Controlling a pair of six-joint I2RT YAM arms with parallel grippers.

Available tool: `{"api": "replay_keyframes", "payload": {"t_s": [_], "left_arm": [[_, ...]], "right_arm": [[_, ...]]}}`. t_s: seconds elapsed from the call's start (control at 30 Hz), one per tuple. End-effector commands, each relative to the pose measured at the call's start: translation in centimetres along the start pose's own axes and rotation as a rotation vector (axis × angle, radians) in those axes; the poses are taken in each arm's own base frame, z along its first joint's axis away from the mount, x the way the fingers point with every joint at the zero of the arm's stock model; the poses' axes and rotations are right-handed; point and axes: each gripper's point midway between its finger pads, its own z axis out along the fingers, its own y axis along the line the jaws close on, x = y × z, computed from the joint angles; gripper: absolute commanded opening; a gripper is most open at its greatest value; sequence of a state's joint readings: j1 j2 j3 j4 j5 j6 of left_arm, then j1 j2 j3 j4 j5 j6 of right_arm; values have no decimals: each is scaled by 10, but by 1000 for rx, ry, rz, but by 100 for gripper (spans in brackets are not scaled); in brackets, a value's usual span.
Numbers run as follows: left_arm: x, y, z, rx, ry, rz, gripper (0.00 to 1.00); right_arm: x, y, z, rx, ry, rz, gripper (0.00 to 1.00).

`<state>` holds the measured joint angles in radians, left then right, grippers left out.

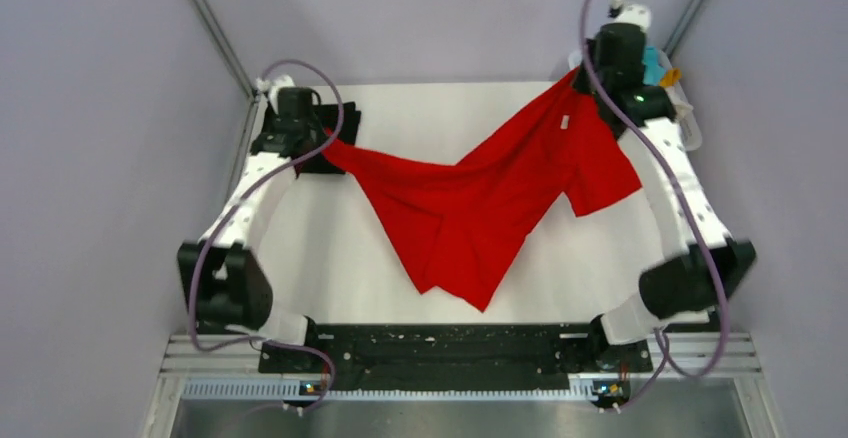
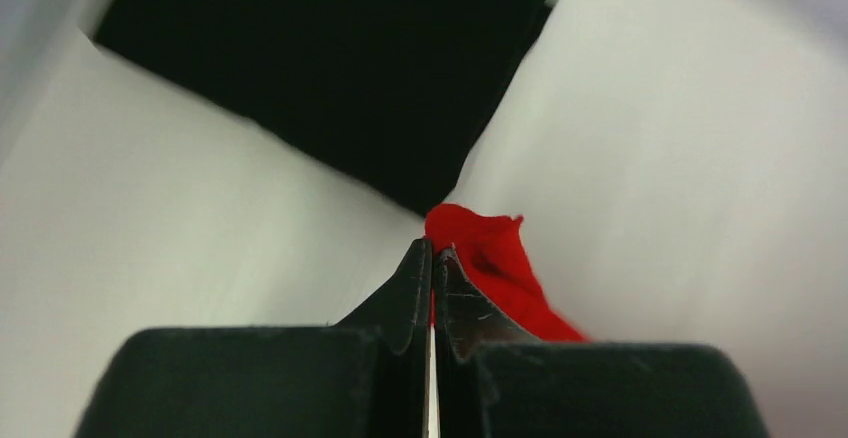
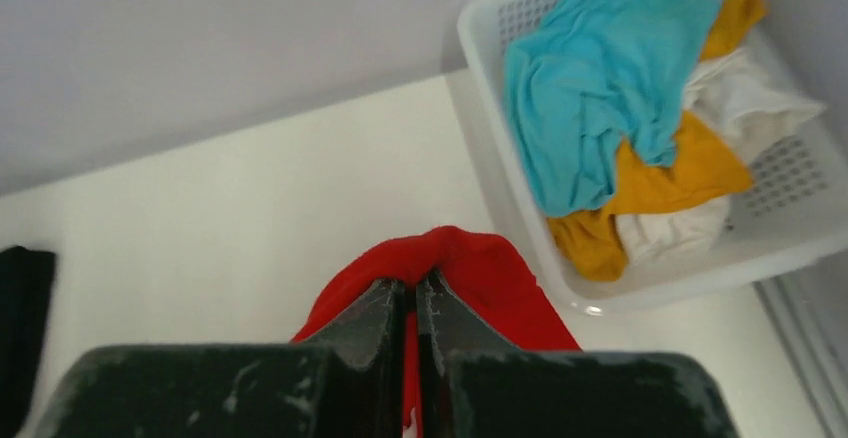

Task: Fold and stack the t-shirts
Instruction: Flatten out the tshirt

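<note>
A red t-shirt (image 1: 470,208) hangs stretched between my two grippers above the white table, sagging to a point near the front. My left gripper (image 1: 325,146) is shut on one corner of it at the back left; the red cloth (image 2: 495,263) pokes out past the closed fingertips (image 2: 433,255). My right gripper (image 1: 585,83) is shut on another corner at the back right; the red cloth (image 3: 470,258) bunches over the closed fingertips (image 3: 412,288). A sleeve (image 1: 605,178) dangles below the right gripper.
A white basket (image 3: 560,248) at the back right corner holds crumpled cyan (image 3: 590,78), yellow (image 3: 690,163) and white (image 3: 745,98) shirts. A black folded cloth (image 1: 325,138) lies at the back left, also in the left wrist view (image 2: 330,68). Grey walls enclose the table (image 1: 330,258).
</note>
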<state>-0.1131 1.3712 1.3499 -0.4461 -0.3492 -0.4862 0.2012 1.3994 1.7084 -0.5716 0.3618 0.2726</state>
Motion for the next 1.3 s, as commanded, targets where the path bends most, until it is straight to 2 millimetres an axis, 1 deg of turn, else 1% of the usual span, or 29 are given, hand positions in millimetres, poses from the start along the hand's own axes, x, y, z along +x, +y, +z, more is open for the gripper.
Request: {"api": "replay_keyframes", "payload": {"t_s": [0.0,0.03,0.07,0.1,0.13,0.2,0.27,0.33,0.37,0.4,0.43,0.47,0.53,0.6,0.67,0.73,0.8,0.9,0.97,1.07,1.17,1.27], "left_arm": [[141,15,37,-26,461,-20,0],[157,20,41,-53,515,-18,0],[168,25,44,-72,546,-15,0],[177,29,48,-91,565,-20,0],[185,33,51,-104,578,-27,0],[193,35,55,-100,587,-48,0],[195,34,58,-93,585,-61,0],[194,34,60,-94,575,-67,0],[194,35,61,-97,573,-66,0],[194,36,62,-100,571,-66,0],[193,36,62,-103,570,-67,0],[193,38,62,-106,568,-67,0],[193,40,61,-112,566,-64,0],[194,41,60,-112,564,-67,0],[195,43,58,-111,565,-69,0],[197,44,55,-112,566,-73,0],[197,45,53,-108,567,-76,0],[199,47,49,-108,568,-76,0],[199,49,48,-113,564,-74,0],[200,51,47,-118,563,-69,0],[204,53,47,-123,568,-67,0],[205,55,47,-131,568,-62,0]], "right_arm": [[123,27,88,-70,326,-59,9],[137,30,97,-72,365,-57,27],[148,33,102,-76,394,-62,49],[155,36,103,-71,409,-70,64],[158,37,101,-60,413,-89,74],[162,42,88,-46,407,-160,98],[173,53,65,-65,419,-228,99],[194,67,36,-136,464,-248,99],[210,75,17,-192,499,-247,99],[229,88,-5,-271,538,-260,99],[255,94,-29,-346,594,-280,99],[273,98,-51,-392,631,-299,98],[306,102,-96,-474,714,-333,97],[340,100,-137,-516,810,-372,95],[366,98,-169,-514,875,-401,94],[386,97,-194,-520,923,-435,92],[402,91,-208,-490,952,-468,90],[423,81,-212,-432,981,-492,85],[437,80,-211,-424,992,-504,81],[454,80,-203,-389,997,-528,76],[466,72,-200,-338,1016,-559,71],[473,64,-200,-302,1036,-568,64]]}}
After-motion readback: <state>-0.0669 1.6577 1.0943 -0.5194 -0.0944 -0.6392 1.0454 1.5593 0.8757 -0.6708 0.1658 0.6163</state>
